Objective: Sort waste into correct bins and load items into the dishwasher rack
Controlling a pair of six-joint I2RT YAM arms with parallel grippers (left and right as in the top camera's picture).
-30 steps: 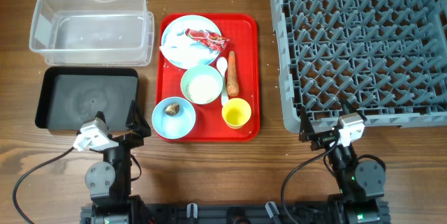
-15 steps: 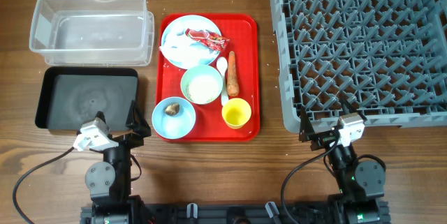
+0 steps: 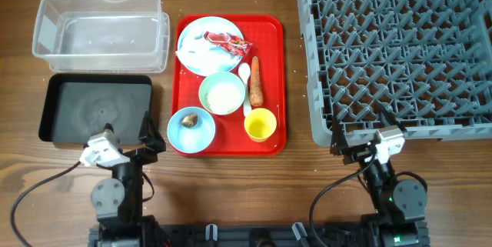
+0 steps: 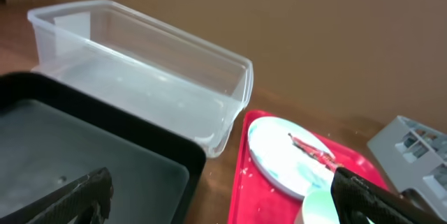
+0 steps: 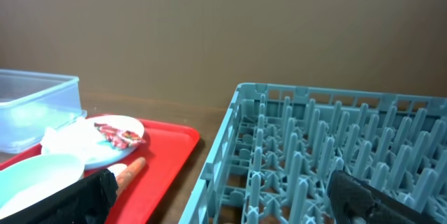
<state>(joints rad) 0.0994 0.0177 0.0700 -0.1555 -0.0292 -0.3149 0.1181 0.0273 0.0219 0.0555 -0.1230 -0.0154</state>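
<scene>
Between clear tub (image 3: 100,31) and rack (image 3: 400,55), red tray (image 3: 274,55) of dishes (image 3: 222,93), both jaws spread wide, empty

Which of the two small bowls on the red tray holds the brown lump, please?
The blue bowl at the tray's near-left corner, with the brown lump inside. The other bowl, mid-tray, holds white rice.

Right of the red tray (image 3: 270,78), the dishwasher rack (image 3: 400,47) runs off the overhead view's top and right edges. On the tray, the brown lump (image 3: 190,120) in a pale blue bowl (image 3: 201,137) is too small to identify. Left of the tray, the black tub (image 4: 84,154) is cropped in the left wrist view.
</scene>
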